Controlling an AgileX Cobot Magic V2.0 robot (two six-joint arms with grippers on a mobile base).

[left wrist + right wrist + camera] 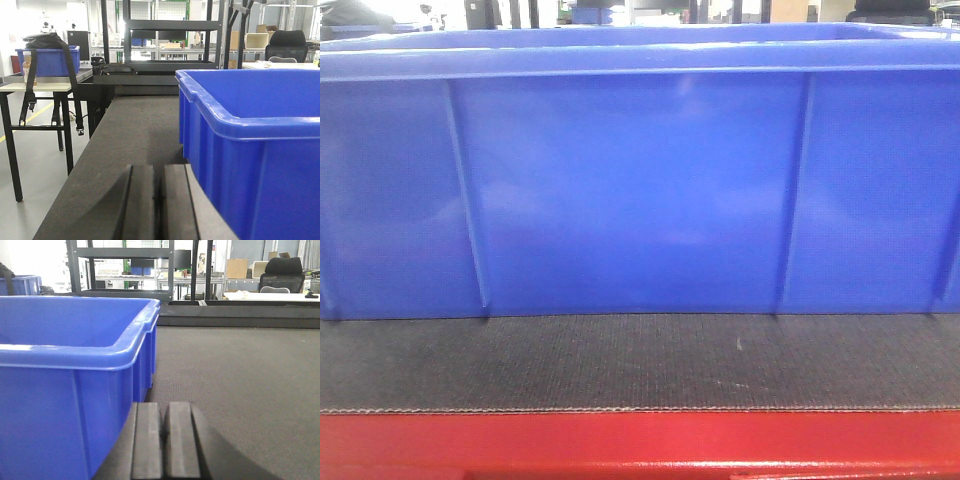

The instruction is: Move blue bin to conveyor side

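Red frame [640, 445] of the conveyor fills the nearest strip of the front view, at 6 o'clock. Just beyond it lies the conveyor's [640, 360] dark woven belt. The blue bin [640, 190] stands on that belt, its long side wall spanning the whole view, with slim slanted ribs and a thick flat rim.

In the left wrist view, the left gripper [160, 205] sits low over the belt at 6 o'clock, its two dark pads pressed together with nothing between them. The bin's corner rises just beside it at 3 o'clock. Farther off, at 10 o'clock, a table [35, 82] carries another blue crate [47, 61].

In the right wrist view, the right gripper [164, 445] is likewise closed and empty at 6 o'clock, with the bin at 9 o'clock. A black shelf rack [122, 270] stands far back at 12 o'clock.
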